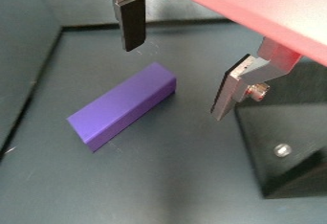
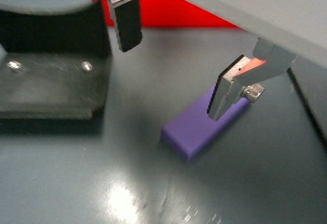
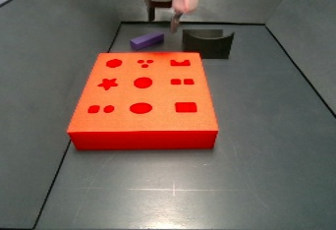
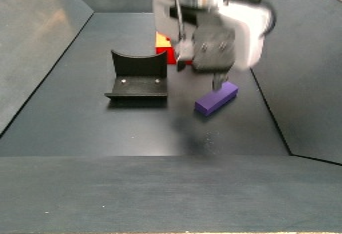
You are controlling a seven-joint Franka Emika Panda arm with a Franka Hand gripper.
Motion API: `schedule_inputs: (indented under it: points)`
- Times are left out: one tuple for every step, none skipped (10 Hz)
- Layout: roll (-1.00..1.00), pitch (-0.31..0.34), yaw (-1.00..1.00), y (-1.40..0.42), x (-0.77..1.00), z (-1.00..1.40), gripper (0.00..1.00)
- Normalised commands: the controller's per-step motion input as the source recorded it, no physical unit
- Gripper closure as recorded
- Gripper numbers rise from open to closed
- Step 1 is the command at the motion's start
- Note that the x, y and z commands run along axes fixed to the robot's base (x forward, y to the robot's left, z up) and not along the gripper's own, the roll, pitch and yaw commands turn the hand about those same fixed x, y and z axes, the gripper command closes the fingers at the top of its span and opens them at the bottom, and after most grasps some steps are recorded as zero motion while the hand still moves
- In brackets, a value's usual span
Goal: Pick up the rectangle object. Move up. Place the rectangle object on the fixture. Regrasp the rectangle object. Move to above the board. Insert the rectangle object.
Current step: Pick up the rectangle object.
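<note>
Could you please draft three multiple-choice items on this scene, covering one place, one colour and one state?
1. Where does the rectangle object lie?
A. on the floor beside the fixture
B. on the board
C. in the fixture's notch

2. What colour is the rectangle object?
A. green
B. purple
C. yellow

3. How is the claw?
A. shut on the block
B. open above the block
C. out of view

Answers: 1 A, both side views show it on the dark floor; 2 B, purple in every view; 3 B, both wrist views show the fingers spread, block unheld.

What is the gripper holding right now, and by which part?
Nothing: the open gripper hovers above the small purple rectangular block, which lies on the floor, untouched.
</note>
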Motion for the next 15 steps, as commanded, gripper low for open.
schedule_inputs:
  points:
    - [-0.15, -0.034, -0.65, 0.18, 0.0, -0.59, 0.0]
    - [-0.27, -0.077, -0.43, 0.25, 0.0, -0.5, 0.0]
    - [-0.27, -0.107, -0.34, 0.12, -0.07, -0.33, 0.0]
    - [-0.24, -0.149, -0.27, 0.07, -0.16, -0.1, 0.0]
    - [-0.16, -0.179, -0.15, 0.0, -0.23, -0.01, 0.0]
    - [-0.1, -0.179, -0.04, 0.0, -0.25, -0.13, 0.0]
    - [-0.08, -0.201, 0.0, 0.0, -0.31, -0.17, 0.0]
    - [-0.12, -0.227, 0.0, 0.01, -0.31, -0.24, 0.0]
    - [-0.17, -0.194, 0.0, 0.08, -0.12, -0.29, 0.0]
    - [-0.17, -0.276, 0.0, 0.08, -0.06, -0.25, 0.0]
    - [-0.05, -0.016, 0.0, 0.0, 0.0, -0.01, 0.0]
    - [0.1, 0.003, 0.0, 0.0, 0.0, 0.0, 0.0]
    - [0.0, 0.0, 0.0, 0.0, 0.0, 0.0, 1.0]
    - [0.0, 0.0, 0.0, 0.0, 0.0, 0.0, 1.0]
    - [0.0, 0.0, 0.0, 0.0, 0.0, 0.0, 1.0]
